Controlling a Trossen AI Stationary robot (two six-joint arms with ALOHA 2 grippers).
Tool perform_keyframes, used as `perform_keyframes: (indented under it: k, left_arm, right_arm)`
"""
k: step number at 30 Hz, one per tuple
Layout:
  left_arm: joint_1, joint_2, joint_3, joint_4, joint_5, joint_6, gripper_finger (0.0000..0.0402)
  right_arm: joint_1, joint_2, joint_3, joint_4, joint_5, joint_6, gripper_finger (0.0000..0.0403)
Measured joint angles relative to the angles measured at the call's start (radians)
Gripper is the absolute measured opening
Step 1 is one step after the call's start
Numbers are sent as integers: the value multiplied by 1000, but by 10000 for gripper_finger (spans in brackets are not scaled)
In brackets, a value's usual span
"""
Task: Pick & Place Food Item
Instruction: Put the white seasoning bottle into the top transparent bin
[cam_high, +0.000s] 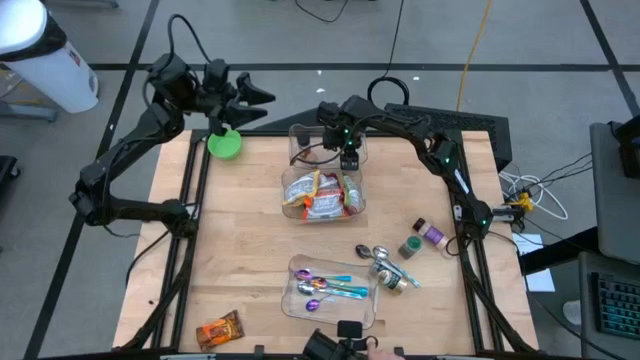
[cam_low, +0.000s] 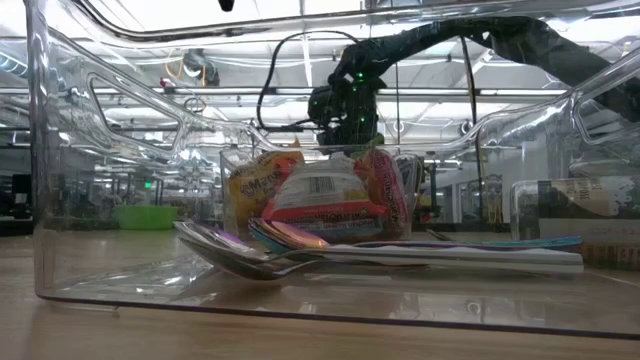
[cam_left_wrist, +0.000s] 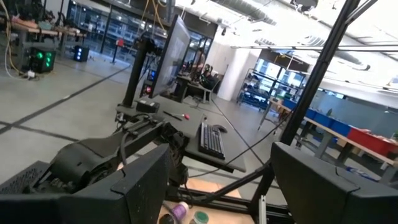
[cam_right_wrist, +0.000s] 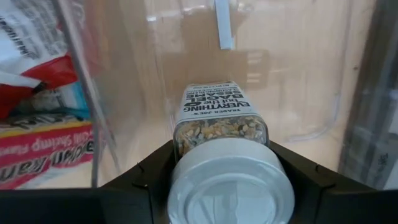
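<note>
Overhead, right claw gripping seasoning jar, inside bin

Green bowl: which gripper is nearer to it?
Left. The left gripper hangs just beyond the green bowl at the table's far-left corner; the right gripper, holding a seasoning jar, is over the bin behind the snack packets' bin.

Seasoning jar lid cut off, snack packets' print cropped

Snack packets crowd front bin; rear bin mostly free.
</note>
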Motion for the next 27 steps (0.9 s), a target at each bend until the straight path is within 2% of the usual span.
perform_keyframes:
  k: [13, 20, 27]
  left_arm:
    - [-5, 0, 0, -14, -2, 2, 280]
    - [-5, 0, 0, -14, -4, 2, 280]
    - [-5, 0, 0, -14, -4, 1, 280]
  right_arm:
    - [-5, -1, -2, 4, -1, -27, 195]
    - [-4, 0, -2, 6, 48, -54, 241]
    - [-4, 0, -2, 15, 49, -59, 241]
